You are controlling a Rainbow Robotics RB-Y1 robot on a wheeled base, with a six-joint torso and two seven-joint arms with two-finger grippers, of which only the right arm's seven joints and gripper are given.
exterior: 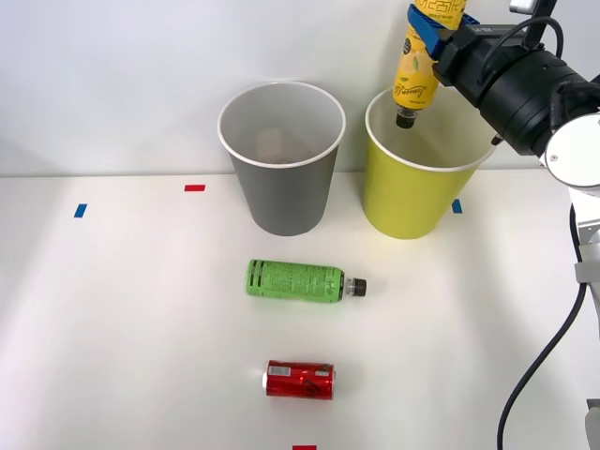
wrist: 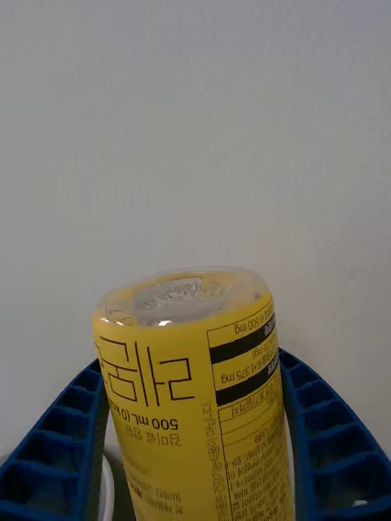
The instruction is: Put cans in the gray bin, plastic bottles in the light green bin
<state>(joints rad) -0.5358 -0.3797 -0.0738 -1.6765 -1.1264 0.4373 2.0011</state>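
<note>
A: Where was the right gripper [exterior: 433,30] at that moment?

B: At the upper right of the front frame, above the yellow-green tapered bin with the white rim [exterior: 412,202]. Its blue ribbed fingers [wrist: 57,440] were clamped on either side of the yellow-labelled plastic bottle with black print [exterior: 417,70], one on each flank of the label.

A: And how did that bottle hang?

B: Upside down, slightly tilted, its black cap [exterior: 405,119] pointing down over the open mouth of the yellow-green bin, near the rim's far left part. In the wrist view the bottle's clear base [wrist: 175,295] faced the pale wall.

A: The other things?

B: The gray tapered bin with the white rim and inside [exterior: 281,187] stood upright just left of the yellow-green one, near it; I could not tell whether they touched. Something pale brownish lay at its bottom, too dim to name. The green-labelled plastic bottle [exterior: 295,280] lay on its side on the white worktop [exterior: 112,319] at the frame's centre, cap toward the right. Below it, near the lower middle, the small red drink can with silver ends [exterior: 300,380] also lay on its side, well apart from the bottle.

A: Any marks on the worktop?

B: Small tape pieces: a blue one [exterior: 81,210] at left, a red one [exterior: 194,187] beside the gray bin, another blue [exterior: 457,206] right of the yellow-green bin, and red [exterior: 304,447] at the bottom edge.
</note>
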